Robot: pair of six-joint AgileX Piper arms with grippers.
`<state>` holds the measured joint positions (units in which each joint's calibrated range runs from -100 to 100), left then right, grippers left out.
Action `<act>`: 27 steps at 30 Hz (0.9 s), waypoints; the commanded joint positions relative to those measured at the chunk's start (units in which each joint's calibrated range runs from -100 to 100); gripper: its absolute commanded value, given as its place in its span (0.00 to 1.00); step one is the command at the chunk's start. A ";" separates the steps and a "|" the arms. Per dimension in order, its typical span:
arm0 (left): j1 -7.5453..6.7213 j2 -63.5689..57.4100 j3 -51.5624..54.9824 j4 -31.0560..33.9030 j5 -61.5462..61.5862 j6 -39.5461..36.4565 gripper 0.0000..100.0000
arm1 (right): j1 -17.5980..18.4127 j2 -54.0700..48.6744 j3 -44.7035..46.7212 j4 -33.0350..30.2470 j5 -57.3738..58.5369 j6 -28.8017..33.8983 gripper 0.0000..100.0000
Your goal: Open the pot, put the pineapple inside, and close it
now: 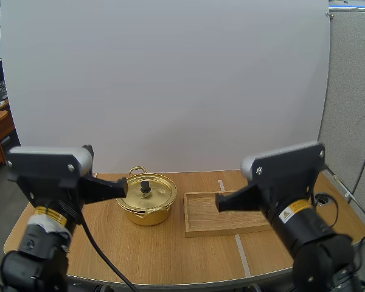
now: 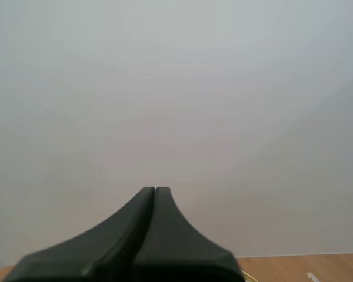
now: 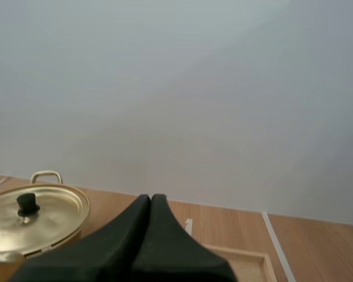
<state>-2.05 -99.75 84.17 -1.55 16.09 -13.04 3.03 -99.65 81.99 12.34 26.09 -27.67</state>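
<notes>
A gold pot (image 1: pixel 147 205) stands near the middle of the table with its lid (image 1: pixel 148 191) on and a black knob (image 1: pixel 145 186) on top. My left gripper (image 1: pixel 123 188) hovers just left of the pot, fingers shut together as one dark wedge (image 2: pixel 155 194). My right gripper (image 1: pixel 219 204) hangs over the wooden tray (image 1: pixel 201 219), also shut on nothing (image 3: pixel 150 200). In the right wrist view the lidded pot (image 3: pixel 32 220) lies beyond my fingers with one loop handle (image 3: pixel 46 175) showing. I see no pineapple.
The wooden tray sits right of the pot and looks bare. A white tape line (image 1: pixel 240 246) runs across the table by the tray. A white board (image 1: pixel 170 79) stands behind the table.
</notes>
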 commanded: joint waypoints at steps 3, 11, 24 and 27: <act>0.01 -0.21 13.95 0.33 -17.20 -0.45 0.00 | -0.27 -0.35 16.86 0.58 -14.32 0.13 0.00; 0.01 -0.21 15.83 0.33 -7.64 1.03 0.00 | -0.27 -0.35 18.01 0.22 -10.72 0.13 0.00; 0.01 -0.21 15.83 0.33 12.67 1.03 0.00 | -0.27 -0.35 18.01 -0.70 6.26 0.13 0.00; 0.01 -0.21 15.83 0.33 11.57 1.03 0.00 | -0.27 -0.35 18.01 -0.70 5.69 0.13 0.00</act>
<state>-2.05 -99.75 99.87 -1.55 27.50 -12.05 2.94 -99.65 100.00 12.19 31.77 -27.67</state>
